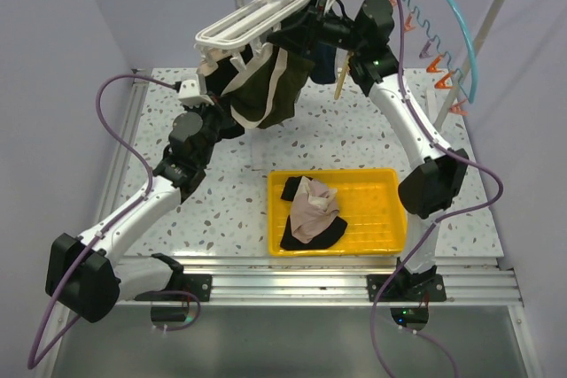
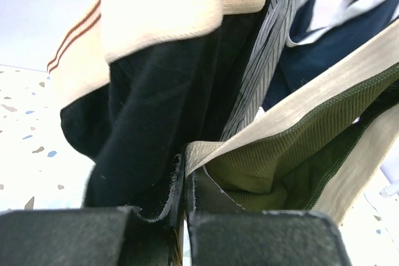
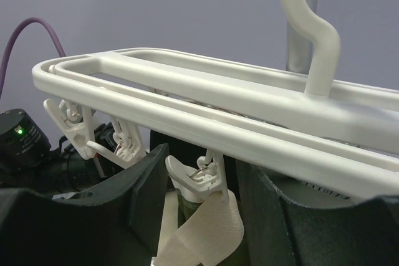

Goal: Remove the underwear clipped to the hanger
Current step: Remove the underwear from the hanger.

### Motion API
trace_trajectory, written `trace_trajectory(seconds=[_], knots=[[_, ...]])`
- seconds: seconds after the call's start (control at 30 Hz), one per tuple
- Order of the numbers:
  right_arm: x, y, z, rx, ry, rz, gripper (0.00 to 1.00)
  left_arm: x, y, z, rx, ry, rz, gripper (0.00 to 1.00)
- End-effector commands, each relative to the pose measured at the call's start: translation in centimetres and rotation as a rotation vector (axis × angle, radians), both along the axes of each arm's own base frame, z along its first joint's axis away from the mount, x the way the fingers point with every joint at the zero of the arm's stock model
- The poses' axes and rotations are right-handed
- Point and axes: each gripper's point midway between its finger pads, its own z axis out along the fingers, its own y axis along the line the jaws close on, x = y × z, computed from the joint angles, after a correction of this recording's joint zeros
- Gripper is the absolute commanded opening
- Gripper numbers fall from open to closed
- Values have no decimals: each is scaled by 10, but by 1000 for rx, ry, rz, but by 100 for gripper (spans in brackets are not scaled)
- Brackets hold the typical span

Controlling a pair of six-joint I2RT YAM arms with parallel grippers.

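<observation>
1. left gripper was clenched on the low edge of the olive-and-cream underwear. Its cream binding ran straight into the seam between the pads, and the rest rose above the jaws and off to one side.
2. right gripper had jaws apart, straddling one white clip under the hanger. One finger looked to be touching the clip's lever, the other just beside it. No squeeze visible.
3. Key relation: the clip sat dead centre between the right jaws. The hanger rail crossed above the fingertips, and the cream band dropped from the clip back toward the wrist. Likely the same garment the left held.
4. Garment's long axis was slanted, from the clip down to the left jaws. Right arm was nearer the clip, left nearer the hem.
5. Judgement: the right needs to close squarely on the clip levers, then the left can draw the cloth down.
6. black piece, grey striped piece and navy piece hung just beyond the left jaws.
7. pink-beige piece lay in the yellow tray, well below both grippers.
</observation>
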Motion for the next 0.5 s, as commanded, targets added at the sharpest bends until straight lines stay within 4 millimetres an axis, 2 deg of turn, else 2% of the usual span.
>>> trace_trajectory(seconds=[0.0,0.13,0.27,0.37,0.4,0.47], knots=[[-3,2,8,40,0,11,51,3,2,18,-22,-37,0,0],[-3,4,12,81,20,22,49,3,0,17,-27,-35,-7,0],[-3,7,9,90,44,29,42,3,-1,15,-29,-29,-10,0],[-3,8,7,90,51,36,30,3,-1,13,-32,-26,-12,0],[-3,9,6,90,51,38,17,3,-1,14,-31,-27,-12,0],[-3,9,4,83,51,40,4,3,-1,14,-31,-27,-12,0]])
